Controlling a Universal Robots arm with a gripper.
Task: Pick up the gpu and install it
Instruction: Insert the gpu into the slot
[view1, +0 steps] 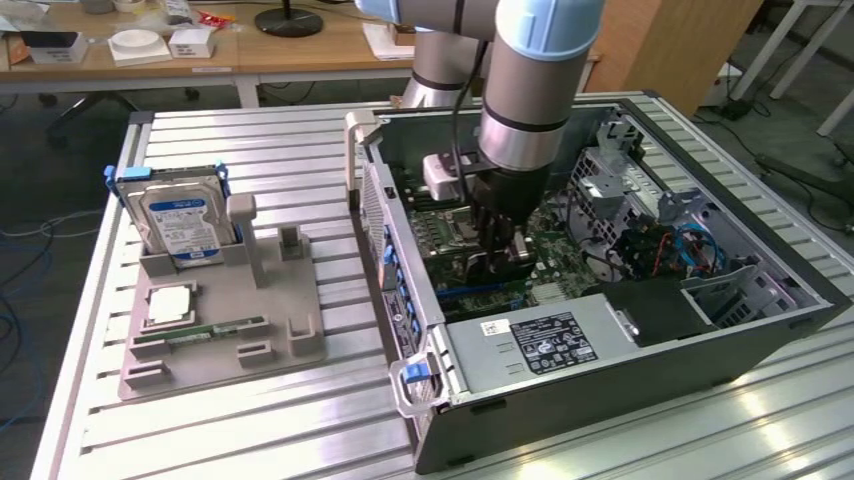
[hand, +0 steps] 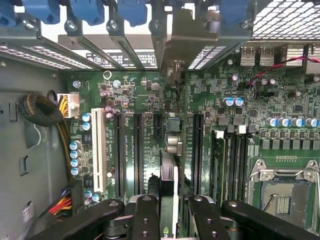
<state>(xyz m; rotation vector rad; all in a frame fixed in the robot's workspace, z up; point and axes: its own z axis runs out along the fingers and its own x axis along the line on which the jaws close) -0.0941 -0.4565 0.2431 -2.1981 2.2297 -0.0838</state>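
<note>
Pinching the gpu (hand: 168, 172) edge-on — tool (hand: 171, 202) inside the case (view1: 641, 372), over the motherboard (hand: 131, 85).

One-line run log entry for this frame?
gripper | shut on thin dark gpu card with silver bracket | edge-on over green motherboard slots | inside open black computer case | seating unclear

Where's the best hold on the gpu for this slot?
Its upper long edge, coming from straight above, one finger on each flat face. The gpu stands thin and edge-on over the motherboard, and the gripper holds it just that way.
</note>
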